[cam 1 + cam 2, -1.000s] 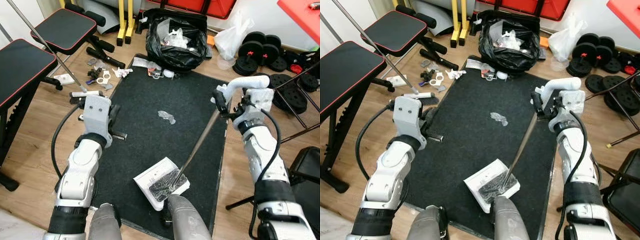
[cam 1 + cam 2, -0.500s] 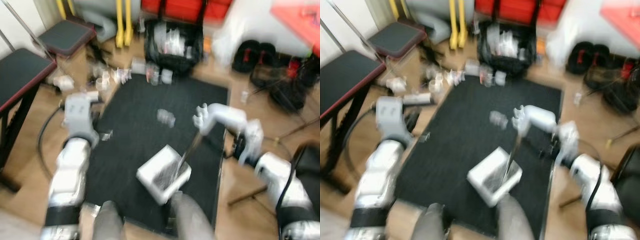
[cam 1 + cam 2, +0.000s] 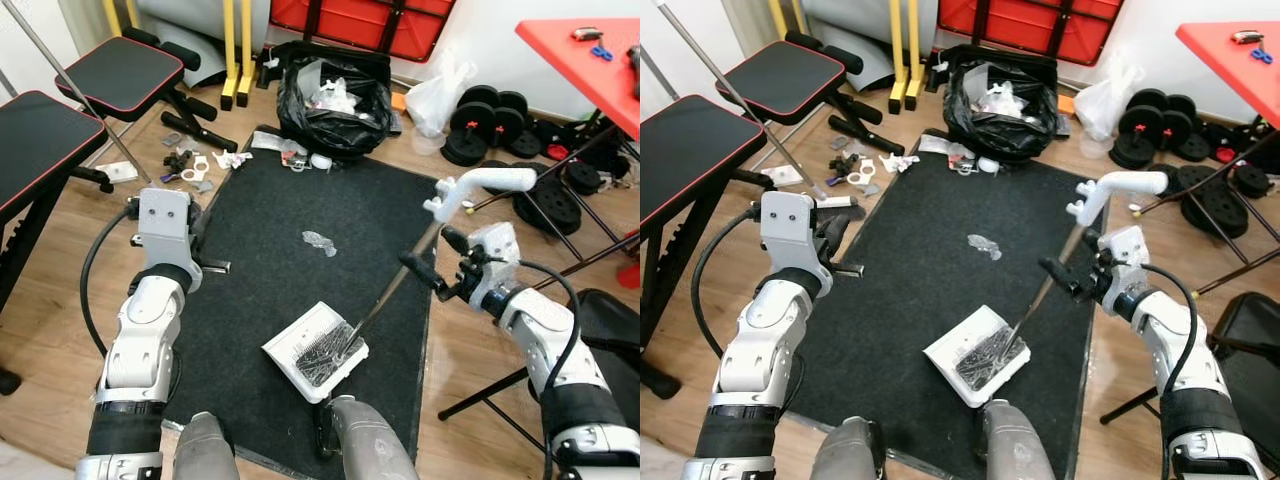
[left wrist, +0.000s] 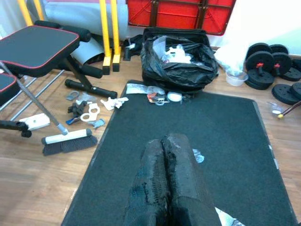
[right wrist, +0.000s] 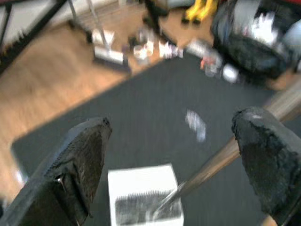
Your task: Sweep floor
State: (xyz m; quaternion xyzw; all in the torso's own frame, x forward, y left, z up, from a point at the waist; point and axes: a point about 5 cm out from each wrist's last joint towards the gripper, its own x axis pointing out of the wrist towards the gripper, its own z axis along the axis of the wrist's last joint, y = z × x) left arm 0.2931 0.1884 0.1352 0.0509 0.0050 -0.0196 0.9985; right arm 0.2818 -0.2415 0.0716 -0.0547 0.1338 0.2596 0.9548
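Observation:
A white dustpan (image 3: 315, 350) with dark bits in it stands on the black mat (image 3: 300, 200) just ahead of my feet. Its long pole (image 3: 395, 285) slants up to a white grip (image 3: 482, 183). My right gripper (image 3: 424, 247) is open around the pole's upper part, below the grip; the pole runs close to one finger (image 5: 263, 155). My left gripper (image 4: 164, 188) is shut and empty over the mat's left edge. The broom (image 4: 68, 141) stands aslant on the wood floor to the left, its head partly behind my left wrist. A crumpled plastic scrap (image 3: 320, 241) lies mid-mat.
An open black rubbish bag (image 3: 335, 100) sits beyond the mat, with small litter (image 3: 200, 165) by the far left corner. Black benches (image 3: 40, 140) stand left. Weight plates (image 3: 490, 110), a red table (image 3: 590, 60) and a black chair (image 3: 610, 330) crowd the right.
My right gripper has let go of the dustpan's white grip, opened and dropped lower along the pole. The camera shook and shifted. My left arm stays about where it was.

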